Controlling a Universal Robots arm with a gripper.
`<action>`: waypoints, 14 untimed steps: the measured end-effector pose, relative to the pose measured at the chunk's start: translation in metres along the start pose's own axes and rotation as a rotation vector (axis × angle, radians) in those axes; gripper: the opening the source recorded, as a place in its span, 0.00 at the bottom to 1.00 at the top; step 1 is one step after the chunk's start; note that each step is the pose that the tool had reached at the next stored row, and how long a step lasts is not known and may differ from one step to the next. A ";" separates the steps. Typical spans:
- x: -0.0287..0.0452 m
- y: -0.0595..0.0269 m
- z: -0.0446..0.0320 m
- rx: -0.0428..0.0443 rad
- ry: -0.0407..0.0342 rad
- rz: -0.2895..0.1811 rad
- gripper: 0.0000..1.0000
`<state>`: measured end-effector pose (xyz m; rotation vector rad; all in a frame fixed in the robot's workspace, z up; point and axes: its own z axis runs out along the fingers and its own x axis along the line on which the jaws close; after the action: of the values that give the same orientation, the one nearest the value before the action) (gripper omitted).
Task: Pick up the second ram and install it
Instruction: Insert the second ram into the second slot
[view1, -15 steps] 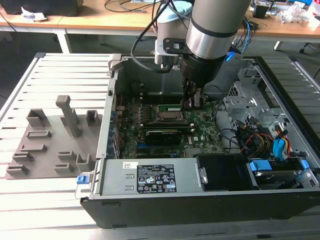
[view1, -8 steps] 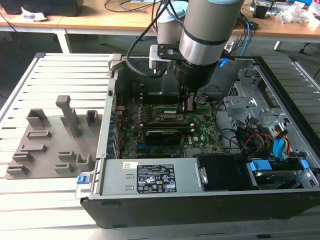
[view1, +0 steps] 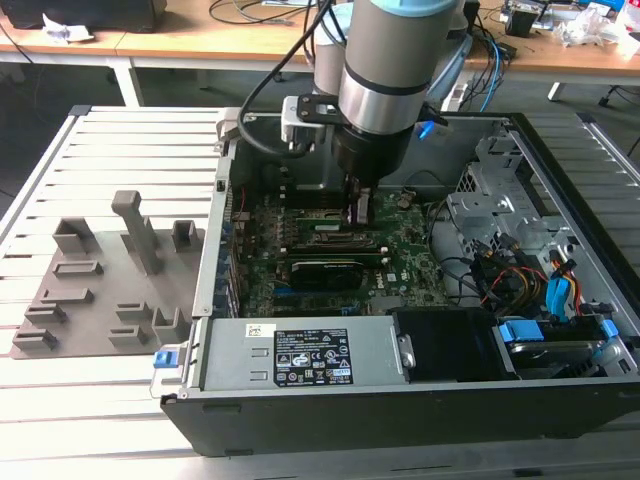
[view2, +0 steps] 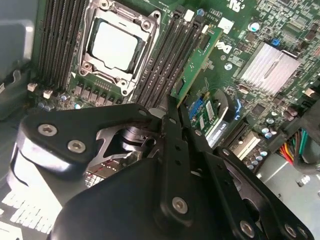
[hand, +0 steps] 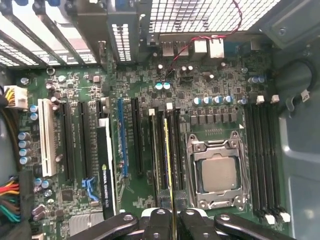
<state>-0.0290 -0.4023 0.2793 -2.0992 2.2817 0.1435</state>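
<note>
The second ram (view2: 196, 64) is a thin green stick standing on edge, pinched at one end between my gripper's black fingers (view2: 170, 150). My gripper (view2: 173, 107) is shut on it. In the first wrist view the ram (hand: 167, 165) shows edge-on as a thin yellow-green line running along the black memory slots beside the processor socket (hand: 218, 175), with the gripper (hand: 172, 220) straddling its near end. In the exterior view the gripper (view1: 358, 208) reaches down inside the open computer case, low over the green motherboard (view1: 405, 245). I cannot tell whether the ram is fully seated in a slot.
A dark expansion card (view1: 325, 272) lies across the board near the front. The power supply (view1: 300, 355) and drive bays with cables (view1: 530, 280) line the case. A grey fixture plate with blocks (view1: 100, 290) sits at the exterior view's left. A silver heatsink (view2: 270, 65) is nearby.
</note>
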 end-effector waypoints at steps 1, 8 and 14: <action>-0.0032 0.0013 0.0026 0.0006 0.0073 0.000 0.14; -0.0074 0.0026 0.0185 -0.0017 0.0157 -0.034 0.14; -0.0071 0.0036 0.0363 -0.0019 0.0156 -0.034 0.14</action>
<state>-0.0332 -0.3916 0.2440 -2.1466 2.2536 0.1288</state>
